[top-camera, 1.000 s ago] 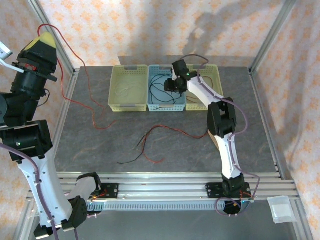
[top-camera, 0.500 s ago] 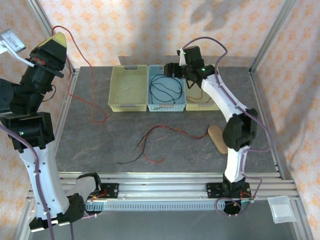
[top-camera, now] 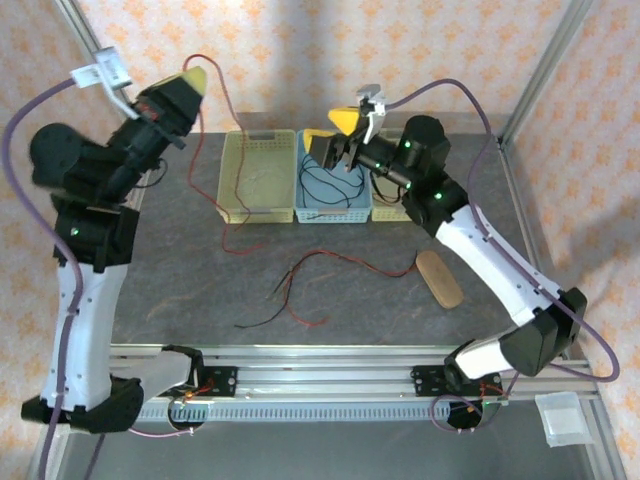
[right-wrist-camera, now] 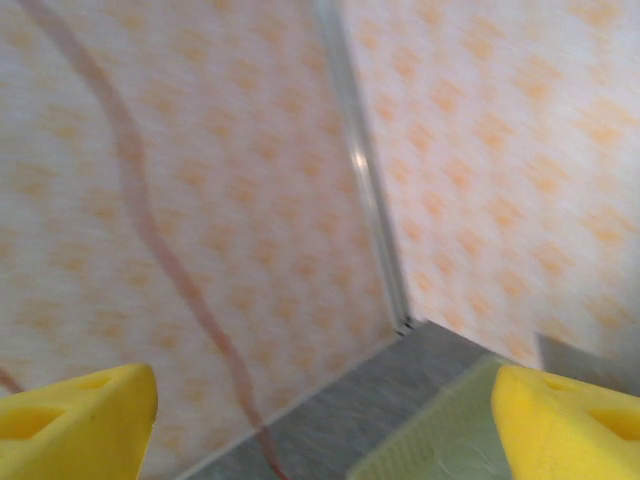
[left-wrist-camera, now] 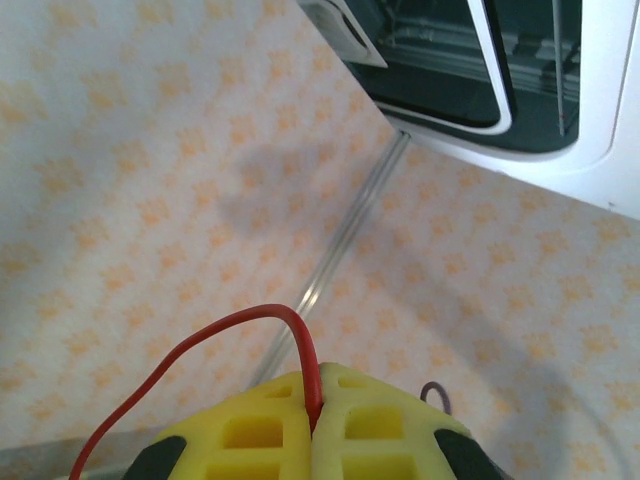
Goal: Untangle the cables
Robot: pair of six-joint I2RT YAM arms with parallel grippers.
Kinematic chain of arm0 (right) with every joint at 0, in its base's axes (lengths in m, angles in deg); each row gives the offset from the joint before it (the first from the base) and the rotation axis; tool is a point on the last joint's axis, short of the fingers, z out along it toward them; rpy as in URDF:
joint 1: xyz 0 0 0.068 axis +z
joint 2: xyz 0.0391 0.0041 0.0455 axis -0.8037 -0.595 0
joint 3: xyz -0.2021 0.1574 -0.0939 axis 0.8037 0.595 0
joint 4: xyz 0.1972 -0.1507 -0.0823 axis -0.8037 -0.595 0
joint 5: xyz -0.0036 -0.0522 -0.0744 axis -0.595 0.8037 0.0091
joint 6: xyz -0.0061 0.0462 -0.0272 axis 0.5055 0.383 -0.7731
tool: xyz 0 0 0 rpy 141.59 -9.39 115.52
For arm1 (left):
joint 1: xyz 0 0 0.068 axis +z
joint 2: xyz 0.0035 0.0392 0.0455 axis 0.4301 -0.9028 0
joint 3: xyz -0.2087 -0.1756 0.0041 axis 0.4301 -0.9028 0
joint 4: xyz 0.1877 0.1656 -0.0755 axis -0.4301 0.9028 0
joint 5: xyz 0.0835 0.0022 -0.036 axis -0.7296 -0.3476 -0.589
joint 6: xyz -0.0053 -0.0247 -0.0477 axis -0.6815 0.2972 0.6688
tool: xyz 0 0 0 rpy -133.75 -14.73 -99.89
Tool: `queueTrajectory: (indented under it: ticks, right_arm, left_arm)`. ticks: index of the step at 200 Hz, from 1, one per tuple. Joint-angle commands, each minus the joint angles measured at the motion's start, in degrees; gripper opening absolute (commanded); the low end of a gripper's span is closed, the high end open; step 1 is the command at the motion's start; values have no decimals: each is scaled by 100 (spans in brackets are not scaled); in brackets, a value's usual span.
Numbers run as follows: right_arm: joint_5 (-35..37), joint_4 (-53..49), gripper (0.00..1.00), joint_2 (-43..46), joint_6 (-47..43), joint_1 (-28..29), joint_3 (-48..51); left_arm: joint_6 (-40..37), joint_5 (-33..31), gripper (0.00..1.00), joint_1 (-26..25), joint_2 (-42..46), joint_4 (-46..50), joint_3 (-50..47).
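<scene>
Pinching the thin red floppy cable [left-wrist-camera: 205, 333] between its yellow foam pads [left-wrist-camera: 250, 430], the left hand [left-wrist-camera: 315, 405] holds it high nr the left-rear corner of the grey table [top-camera: 200, 290], rest trailing down onto the top. Right hand [top-camera: 338, 135] hangs wide open & empty above the light-blue plastic basket [top-camera: 335, 214] w/ a thin black cable [top-camera: 330, 185] coiled inside. Wires look light, limp & snag-prone, so prob. best gripped nr a free end, not at crossings.
</scene>
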Motion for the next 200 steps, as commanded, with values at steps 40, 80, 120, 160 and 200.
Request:
queueTrajectory:
  ticks: [40, 80, 120, 160, 200]
  right_arm:
    - [-985, 1314, 93, -64, -93, 413, 717]
    - [-1333, 426, 97, -449, -702, 371, 146]
    - [-1420, 64, 97, -801, -998, 224, -417]
    - [-1720, 276, 95, -1085, -812, 299, -740]
    - [-1912, 544, 90, -1344, -658, 660, -785]
  left_arm:
    - [-371, -473, 0, -645, -485, -481, 708]
    - [-454, -234, 0, -647, -594, -544, 1062]
    - [-803, 153, 0, -645, -585, -644, 1222]
    - [-824, 156, 0, -645, -636, -737, 1287]
    - [-760, 167, 0, -645, -654, -942, 1201]
